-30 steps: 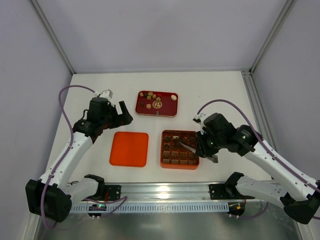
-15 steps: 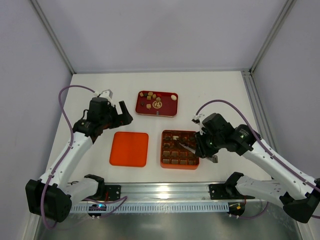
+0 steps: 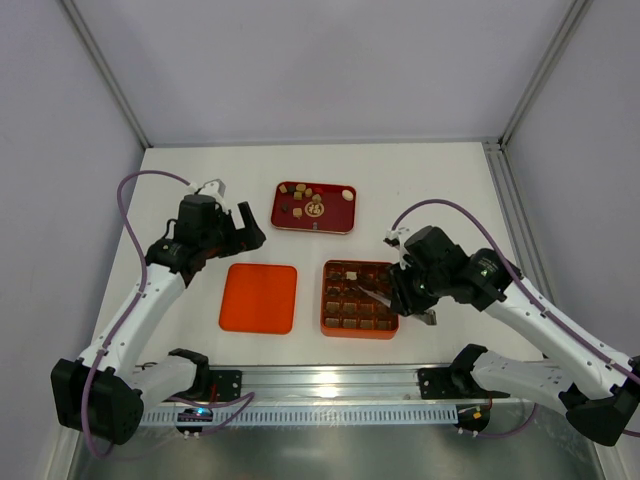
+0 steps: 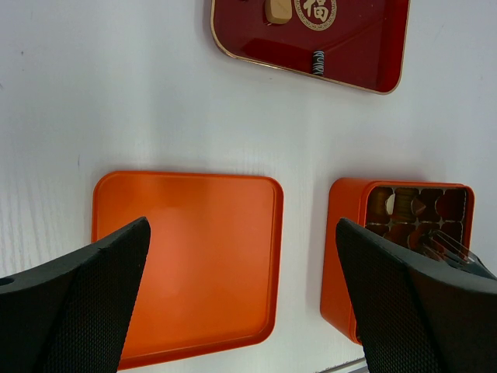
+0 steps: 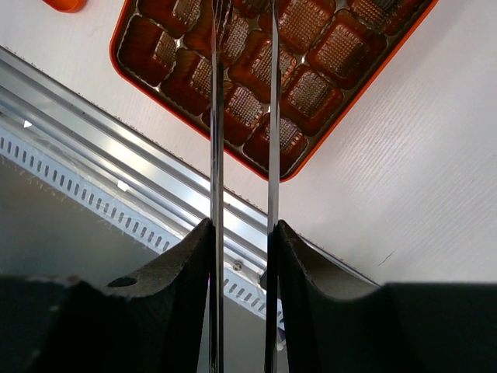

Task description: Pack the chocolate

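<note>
**Left gripper** (image 3: 250,228): The jaws stand wide apart and hold nothing. The gripper hovers above the white table (image 4: 116,93), near the far left corner of the orange lid (image 3: 259,298). In the left wrist view the lid lies flat on the table, seen between the two fingers (image 4: 85,303) (below them, not touching).

**Right gripper** (image 5: 242,233): Each finger presses from outside on one blade of the metal tweezers (image 5: 216,140), so the gripper is clamped on the tweezers. The two blades run parallel with a narrow gap between them. Their tips reach over the middle cells of the orange box (image 4: 342,264). Whether the tips hold a piece cannot be told.

**Chocolate** (image 5: 311,92): Dark brown pieces sit one to a cell in the box's far row, with one pale piece among them. More chocolate lies loose in the red tray (image 4: 365,47), which sits on the table beyond the box and the lid. The lid lies just left of the box, apart from it.
</note>
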Controlling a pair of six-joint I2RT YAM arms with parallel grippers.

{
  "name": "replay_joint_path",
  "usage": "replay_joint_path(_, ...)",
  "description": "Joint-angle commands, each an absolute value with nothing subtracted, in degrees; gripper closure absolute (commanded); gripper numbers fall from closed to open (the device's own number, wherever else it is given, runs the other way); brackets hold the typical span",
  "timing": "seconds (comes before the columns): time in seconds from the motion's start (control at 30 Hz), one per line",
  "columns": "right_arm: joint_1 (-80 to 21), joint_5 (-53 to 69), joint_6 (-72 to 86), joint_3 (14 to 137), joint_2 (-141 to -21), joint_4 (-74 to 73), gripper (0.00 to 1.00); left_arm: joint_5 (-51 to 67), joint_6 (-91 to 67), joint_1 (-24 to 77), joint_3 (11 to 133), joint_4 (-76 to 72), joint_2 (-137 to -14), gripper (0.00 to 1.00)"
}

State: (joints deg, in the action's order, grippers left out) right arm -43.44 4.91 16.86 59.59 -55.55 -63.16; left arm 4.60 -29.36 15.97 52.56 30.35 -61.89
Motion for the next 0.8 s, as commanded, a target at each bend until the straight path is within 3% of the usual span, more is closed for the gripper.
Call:
replay_joint_path(0.0, -43.8, 2.6, 16.5, 63.0, -55.6, -63.3, 0.60, 4.9, -28.7, 15.8, 52.3, 29.1, -61.5, 0.00)
replay_joint_path(0.27, -42.9, -2.2, 14.9, 72.1, -63.3, -58.6, 0.60, 5.2, -28.7, 15.8, 52.6, 29.0, -61.3, 0.00)
replay_joint_path(0.53, -36.1, -5.9, 12.3, 85.1, -82.9, -50.1, 0.60, 6.2, -29.1, 15.8, 52.5, 28.7, -60.8, 0.00)
replay_joint_path(0.77, -33.1, -11.5, 9.3, 100.2, -100.5, -51.1, 0.61, 6.6, -29.3, 15.8, 52.4, 28.6, -60.2, 0.00)
